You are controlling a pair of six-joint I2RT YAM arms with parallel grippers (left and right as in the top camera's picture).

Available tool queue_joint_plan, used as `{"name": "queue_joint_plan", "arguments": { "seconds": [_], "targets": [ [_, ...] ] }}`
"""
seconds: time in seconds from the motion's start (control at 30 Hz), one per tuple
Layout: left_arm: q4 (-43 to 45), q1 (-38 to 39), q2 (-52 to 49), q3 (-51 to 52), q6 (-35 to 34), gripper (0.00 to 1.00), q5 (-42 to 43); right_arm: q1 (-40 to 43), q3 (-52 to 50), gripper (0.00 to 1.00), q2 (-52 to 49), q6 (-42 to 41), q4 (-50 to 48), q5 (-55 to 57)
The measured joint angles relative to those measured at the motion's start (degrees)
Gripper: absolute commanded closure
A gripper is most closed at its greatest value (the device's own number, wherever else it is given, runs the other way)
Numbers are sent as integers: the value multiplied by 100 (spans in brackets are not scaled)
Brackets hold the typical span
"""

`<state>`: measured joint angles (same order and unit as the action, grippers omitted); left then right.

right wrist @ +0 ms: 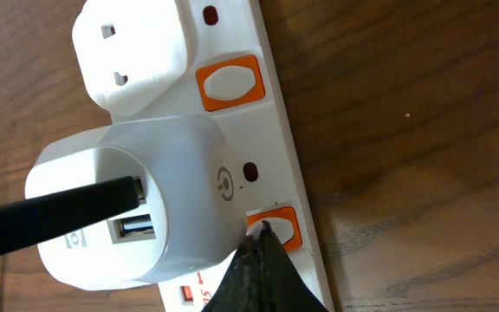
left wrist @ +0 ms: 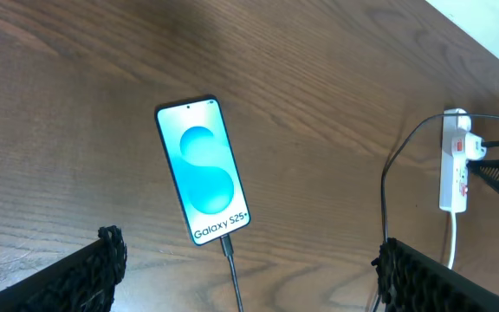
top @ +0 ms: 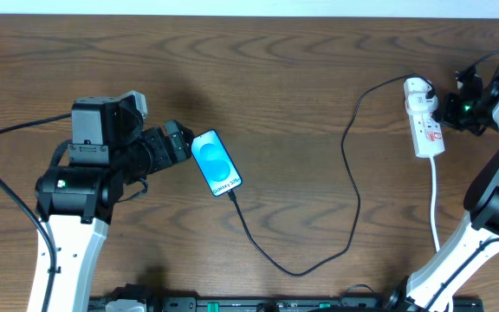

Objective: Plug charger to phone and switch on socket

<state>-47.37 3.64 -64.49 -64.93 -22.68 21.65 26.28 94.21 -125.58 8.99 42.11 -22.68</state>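
The phone (top: 216,162) lies on the table with its blue screen lit; it shows in the left wrist view (left wrist: 203,170). The black charger cable (top: 353,182) is plugged into the phone's lower end (left wrist: 227,245) and runs to the white adapter (right wrist: 119,204) in the socket strip (top: 424,117). My left gripper (top: 180,146) is open, just left of the phone, holding nothing. My right gripper (right wrist: 265,232) is shut, its tip pressed on an orange-framed switch (right wrist: 277,227) of the strip beside the adapter.
A white UK plug (right wrist: 128,52) sits in the strip's end outlet with another orange switch (right wrist: 230,82) beside it. The strip's white cord (top: 434,204) runs toward the front edge by the right arm's base.
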Motion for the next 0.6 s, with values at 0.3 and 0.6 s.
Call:
{"name": "queue_joint_plan", "arguments": {
  "seconds": [0.3,0.6],
  "targets": [
    [0,0,0,0,0,6,0,-31,-11,99,17,0,-9,92],
    [0,0,0,0,2,6,0,-37,-13,99,24,0,-22,127]
  ]
}}
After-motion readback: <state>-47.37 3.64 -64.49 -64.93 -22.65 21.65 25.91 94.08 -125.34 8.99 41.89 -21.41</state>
